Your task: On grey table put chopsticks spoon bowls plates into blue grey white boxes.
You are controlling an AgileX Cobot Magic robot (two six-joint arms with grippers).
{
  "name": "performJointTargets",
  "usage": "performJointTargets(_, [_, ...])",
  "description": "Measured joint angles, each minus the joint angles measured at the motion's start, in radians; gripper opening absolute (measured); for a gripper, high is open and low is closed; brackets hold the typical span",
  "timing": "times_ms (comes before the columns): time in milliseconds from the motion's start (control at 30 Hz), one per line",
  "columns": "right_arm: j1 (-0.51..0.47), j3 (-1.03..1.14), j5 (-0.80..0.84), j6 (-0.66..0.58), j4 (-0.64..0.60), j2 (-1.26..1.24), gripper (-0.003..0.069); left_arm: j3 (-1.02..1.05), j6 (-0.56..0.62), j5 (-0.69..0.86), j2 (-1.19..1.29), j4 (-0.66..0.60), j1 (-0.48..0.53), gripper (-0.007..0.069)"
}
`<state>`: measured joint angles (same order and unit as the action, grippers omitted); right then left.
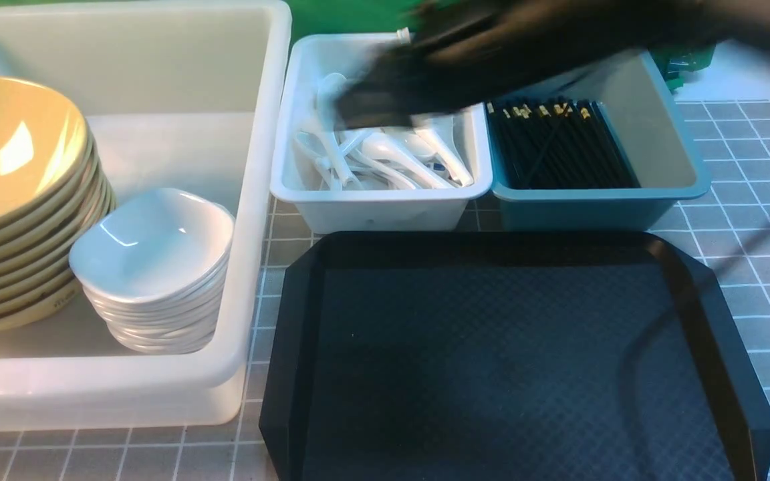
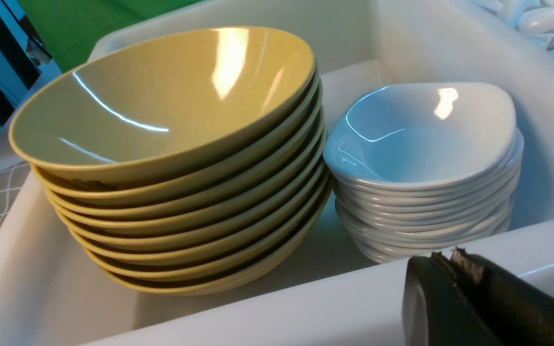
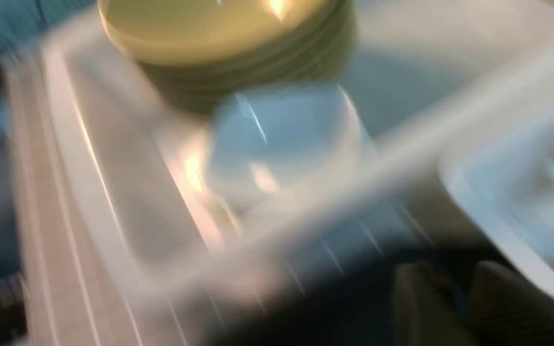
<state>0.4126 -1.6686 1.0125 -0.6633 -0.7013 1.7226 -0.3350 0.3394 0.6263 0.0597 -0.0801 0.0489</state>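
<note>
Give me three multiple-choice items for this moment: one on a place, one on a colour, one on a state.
1. Where is the bowls stack?
A. big white tub
B. blue-grey bin
C. black tray

2. What colour are the plates?
A. yellow
B. white
C. black

3. How is the black tray?
A. holding spoons
B. holding chopsticks
C. bare

Key: 1 A, the stack stands inside the tub beside the plates. 2 B, they are glossy white. 3 C, the spoons lie in the small white bin and the chopsticks in the blue-grey bin.
</note>
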Motion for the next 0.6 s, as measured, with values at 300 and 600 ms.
performJointTargets(300, [-0.141, 0.435, -0.071, 0.142, 0.391, -0.464, 0.0034, 0.000, 0.000, 0.000, 0.000, -0.001, 0.000, -0.0008])
performJointTargets(600, [-0.144, 0.969, -0.338, 0.106, 0.381, -0.907, 0.0034, 0.000, 0.000, 0.000, 0.000, -0.001, 0.000, -0.0008])
